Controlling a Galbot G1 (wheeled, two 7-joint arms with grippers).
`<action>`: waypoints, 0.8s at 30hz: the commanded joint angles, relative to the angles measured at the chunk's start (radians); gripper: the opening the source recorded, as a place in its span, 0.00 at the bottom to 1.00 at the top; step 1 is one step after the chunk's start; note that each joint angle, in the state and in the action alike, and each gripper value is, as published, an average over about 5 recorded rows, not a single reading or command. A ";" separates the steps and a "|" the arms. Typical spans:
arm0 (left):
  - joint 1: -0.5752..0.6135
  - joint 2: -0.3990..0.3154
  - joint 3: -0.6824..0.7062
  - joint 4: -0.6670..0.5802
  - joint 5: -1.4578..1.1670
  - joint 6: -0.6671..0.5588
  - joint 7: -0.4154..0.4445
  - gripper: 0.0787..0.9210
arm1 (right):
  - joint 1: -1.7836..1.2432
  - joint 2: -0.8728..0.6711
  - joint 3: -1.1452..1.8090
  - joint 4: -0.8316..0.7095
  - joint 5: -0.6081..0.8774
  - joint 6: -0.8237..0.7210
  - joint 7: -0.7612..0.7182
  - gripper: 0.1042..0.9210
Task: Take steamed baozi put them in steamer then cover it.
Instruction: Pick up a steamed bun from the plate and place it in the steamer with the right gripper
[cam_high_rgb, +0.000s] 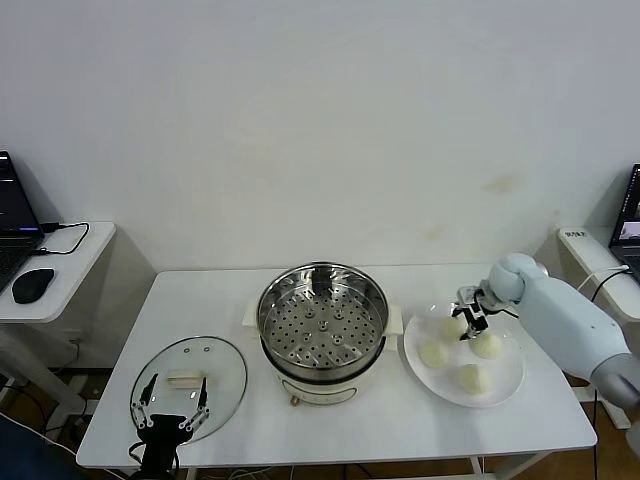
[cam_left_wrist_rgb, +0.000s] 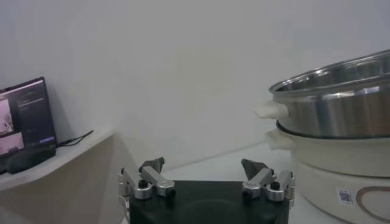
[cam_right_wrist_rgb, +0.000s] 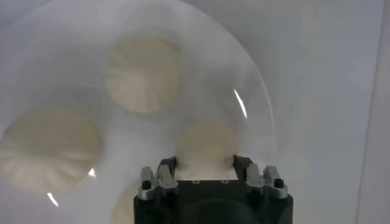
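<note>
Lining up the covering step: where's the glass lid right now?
In the head view the glass lid lies flat on the table's front-left part, left of the steamer, with the open left hand over its near edge.

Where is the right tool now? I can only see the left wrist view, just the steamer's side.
Observer: The right tool is down at the white plate, to the right of the steamer, and it is shut on one baozi.
Operator: How many baozi are on that plate?
Observer: Four, counting the gripped one. None has left the plate.
Operator: Is anything in the steamer basket?
Observer: No baozi. The head view shows its perforated floor bare.
</note>
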 joint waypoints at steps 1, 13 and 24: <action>0.000 0.006 0.000 -0.004 -0.002 0.000 0.001 0.88 | 0.028 -0.048 -0.032 0.077 0.062 -0.012 -0.012 0.57; -0.015 0.025 0.013 0.002 -0.022 0.003 0.007 0.88 | 0.334 -0.212 -0.217 0.304 0.318 -0.078 -0.046 0.59; -0.016 0.033 0.011 0.007 -0.059 0.002 0.014 0.88 | 0.612 -0.038 -0.439 0.353 0.522 -0.082 0.030 0.60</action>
